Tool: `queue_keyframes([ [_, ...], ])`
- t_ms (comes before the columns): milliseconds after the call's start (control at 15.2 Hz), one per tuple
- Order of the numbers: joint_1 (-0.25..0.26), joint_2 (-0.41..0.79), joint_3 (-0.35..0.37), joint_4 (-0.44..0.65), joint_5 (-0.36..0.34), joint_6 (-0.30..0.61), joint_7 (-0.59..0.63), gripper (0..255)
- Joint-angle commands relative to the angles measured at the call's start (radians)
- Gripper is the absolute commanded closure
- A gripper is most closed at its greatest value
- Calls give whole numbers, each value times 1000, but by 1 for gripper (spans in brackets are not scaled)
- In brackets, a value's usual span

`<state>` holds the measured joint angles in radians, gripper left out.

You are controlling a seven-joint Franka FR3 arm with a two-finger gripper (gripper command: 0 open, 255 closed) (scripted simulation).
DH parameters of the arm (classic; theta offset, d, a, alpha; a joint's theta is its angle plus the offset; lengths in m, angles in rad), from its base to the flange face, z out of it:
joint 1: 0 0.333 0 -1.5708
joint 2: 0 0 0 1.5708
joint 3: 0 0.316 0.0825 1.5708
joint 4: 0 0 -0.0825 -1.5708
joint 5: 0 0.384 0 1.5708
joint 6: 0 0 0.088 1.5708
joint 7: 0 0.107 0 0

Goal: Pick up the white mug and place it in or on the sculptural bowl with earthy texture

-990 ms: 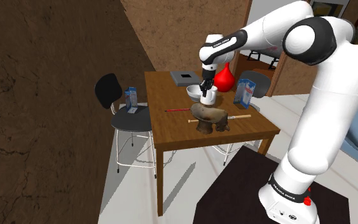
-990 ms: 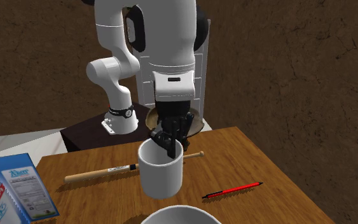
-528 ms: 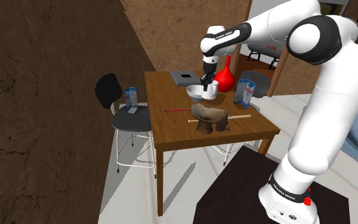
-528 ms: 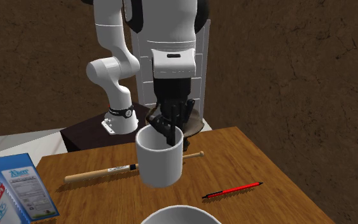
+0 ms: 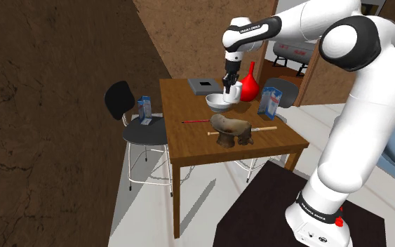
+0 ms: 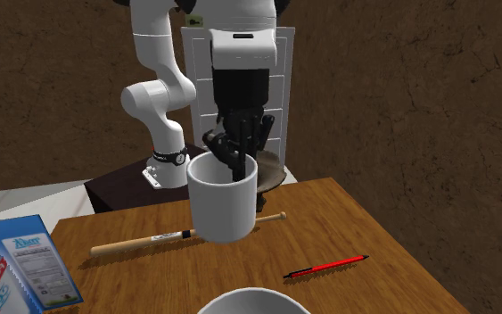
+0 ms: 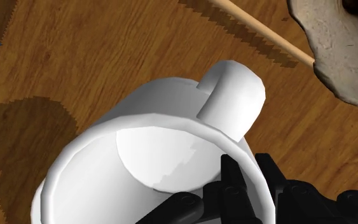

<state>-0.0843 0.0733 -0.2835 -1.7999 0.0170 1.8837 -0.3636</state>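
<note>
My gripper is shut on the rim of the white mug, one finger inside the wall and one outside. The mug hangs upright above the wooden table, over the spot beside a white bowl. In the wrist view the mug shows its handle pointing away from my gripper. The brown, earthy sculptural bowl stands on the table nearer the stand; its edge lies beyond the mug's handle. In the second exterior view the bowl sits behind the mug.
On the table lie a red pen, a wooden stick under the sculptural bowl, a red vase, a blue-and-white carton and a grey flat box. A black chair holding a small carton stands at the shoulder view's left.
The gripper has risen with the mug held in it, lifting the mug higher above the table. Nothing else has moved.
</note>
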Motion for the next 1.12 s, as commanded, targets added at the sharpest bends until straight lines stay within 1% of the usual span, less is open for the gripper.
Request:
queue_keyframes([
  [0, 0, -5, 0, 21, -2, -26, 1, 255],
  [792, -2, -1, -2, 187, -1, -188, 0, 255],
  [1056, 40, -140, 36, 37, -39, -172, 84, 255],
])
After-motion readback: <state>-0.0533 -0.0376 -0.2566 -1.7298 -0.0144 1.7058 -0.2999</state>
